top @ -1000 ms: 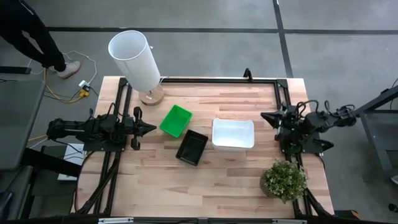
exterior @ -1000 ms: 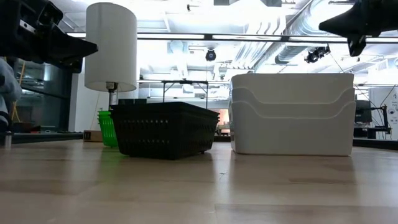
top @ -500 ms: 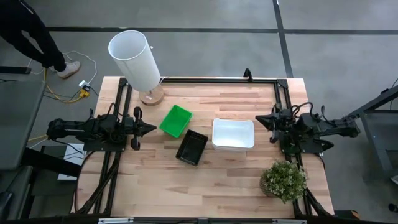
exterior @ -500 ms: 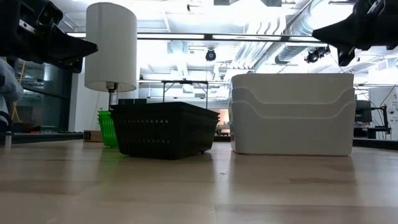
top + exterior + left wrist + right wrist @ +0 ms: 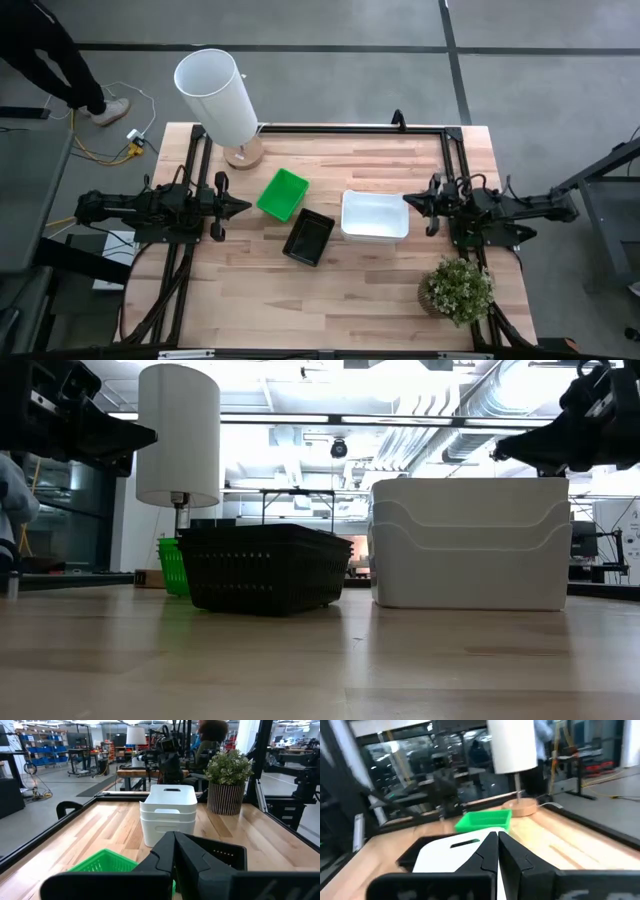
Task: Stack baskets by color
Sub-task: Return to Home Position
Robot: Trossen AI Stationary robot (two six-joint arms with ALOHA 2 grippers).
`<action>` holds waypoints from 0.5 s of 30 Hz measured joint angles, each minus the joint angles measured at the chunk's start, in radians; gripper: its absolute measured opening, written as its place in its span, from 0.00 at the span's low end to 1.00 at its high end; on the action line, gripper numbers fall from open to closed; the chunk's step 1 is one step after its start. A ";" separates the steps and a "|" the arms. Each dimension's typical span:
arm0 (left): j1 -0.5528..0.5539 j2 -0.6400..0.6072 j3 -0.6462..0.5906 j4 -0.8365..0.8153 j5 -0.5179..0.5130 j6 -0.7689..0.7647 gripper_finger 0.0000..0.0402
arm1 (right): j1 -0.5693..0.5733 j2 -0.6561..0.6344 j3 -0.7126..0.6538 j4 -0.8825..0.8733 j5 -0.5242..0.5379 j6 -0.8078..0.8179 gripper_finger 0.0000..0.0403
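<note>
A green basket [image 5: 283,193] and a black slatted basket [image 5: 309,237] rest on their bases at the table's middle. To their right sits a nested stack of white baskets [image 5: 375,215]. My left gripper [image 5: 245,206] is shut at the table's left edge, pointing level toward the green basket [image 5: 105,862]. My right gripper [image 5: 408,200] is shut and points level toward the left. It hangs over the right rim of the white stack [image 5: 470,545], clear above it in the low view [image 5: 497,453]. Neither gripper has anything in it.
A tall white cylinder [image 5: 217,95] on a round wooden foot stands at the far left corner. A potted plant [image 5: 457,290] stands at the near right, close to my right arm. A black frame rail [image 5: 350,127] runs along the table's far edge. A person [image 5: 50,50] stands beyond the far left corner.
My right gripper has come down and moved toward the table's left, ending over the right rim of the white stack; it has also rolled a little. It has stayed shut. The baskets have not moved.
</note>
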 joint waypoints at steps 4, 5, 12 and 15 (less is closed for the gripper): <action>0.000 0.000 0.000 0.000 0.000 0.000 0.00 | -0.011 -0.003 0.004 -0.015 -0.043 -0.022 0.00; 0.000 0.000 0.000 0.000 0.000 0.000 0.00 | -0.011 -0.001 0.002 -0.014 -0.075 -0.038 0.00; 0.000 0.000 0.000 0.000 0.000 0.000 0.00 | -0.011 0.007 -0.004 -0.006 -0.135 -0.084 0.00; 0.000 0.000 0.000 0.000 0.000 0.000 0.00 | -0.011 0.007 -0.004 -0.006 -0.136 -0.075 0.00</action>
